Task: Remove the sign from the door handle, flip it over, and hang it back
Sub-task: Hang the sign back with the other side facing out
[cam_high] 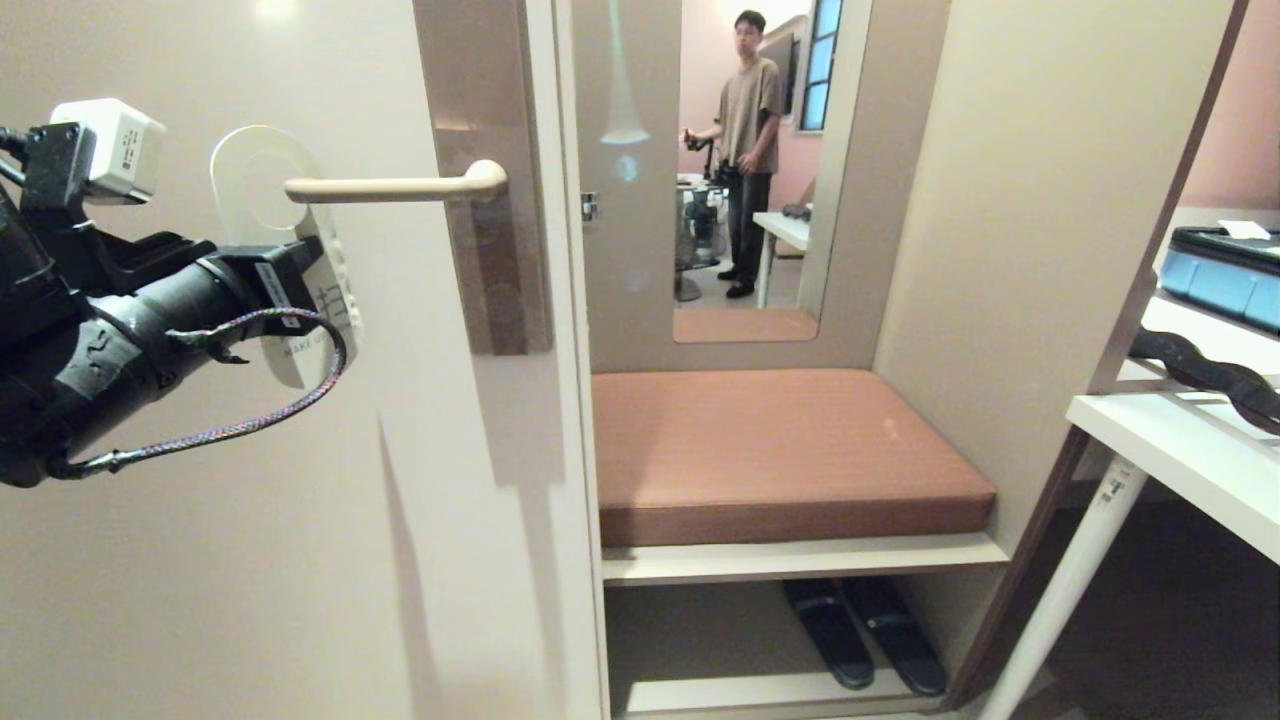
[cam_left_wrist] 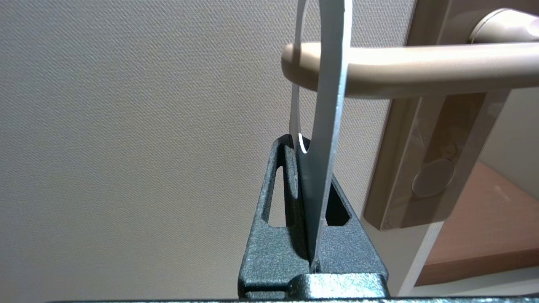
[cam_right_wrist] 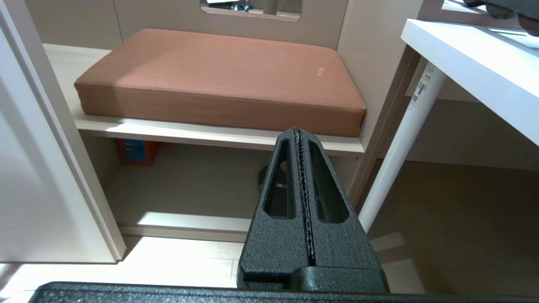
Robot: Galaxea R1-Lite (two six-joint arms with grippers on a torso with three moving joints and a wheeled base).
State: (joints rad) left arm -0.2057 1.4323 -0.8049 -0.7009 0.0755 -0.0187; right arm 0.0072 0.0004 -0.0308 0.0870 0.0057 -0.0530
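With the left gripper (cam_left_wrist: 309, 202) clamped on the flat white door-hanger sign (cam_high: 262, 190), its hole over the cream lever door handle's (cam_high: 400, 186) free end, hanging seems underway; sliding it further on comes next.

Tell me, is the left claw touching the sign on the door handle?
Touching. In the left wrist view the left claw is shut on the lower part of the sign, with its edge pinched between the fingers. The sign's hole is around the door handle.
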